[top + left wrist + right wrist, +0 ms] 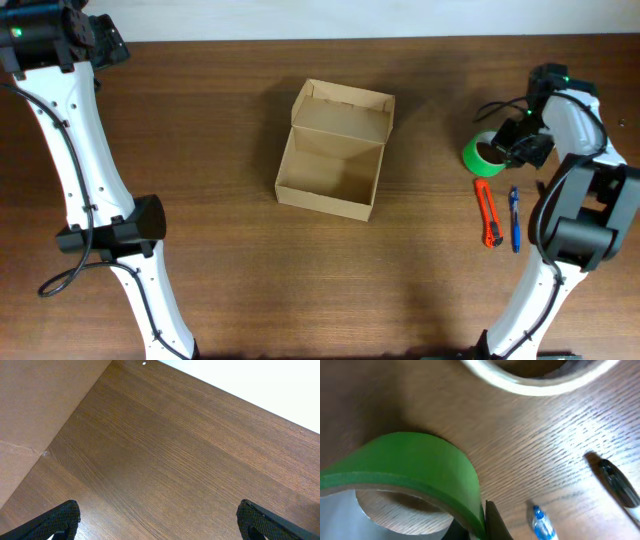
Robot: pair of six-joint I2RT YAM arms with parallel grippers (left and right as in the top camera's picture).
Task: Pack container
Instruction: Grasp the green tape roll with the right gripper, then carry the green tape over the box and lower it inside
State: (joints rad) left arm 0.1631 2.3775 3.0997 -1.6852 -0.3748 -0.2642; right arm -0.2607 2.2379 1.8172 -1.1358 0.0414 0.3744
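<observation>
The container [335, 150] is an open brown cardboard box at the table's middle, its flap lid raised at the far side, and it looks empty. My right gripper [512, 142] is at the far right, shut on the wall of a green tape roll [483, 153]. In the right wrist view the roll [415, 467] fills the lower left, with one finger [492, 525] pressed against its outside. My left gripper [157, 522] is open and empty over bare wood at the far left corner [100, 40].
A pale tape roll [540, 380] lies just beyond the green one. An orange cutter [488, 212] and a blue pen [514, 218] lie near the right arm; the pen [542, 522] also shows in the right wrist view. A plain brown surface [30, 410] fills the left wrist view's left side.
</observation>
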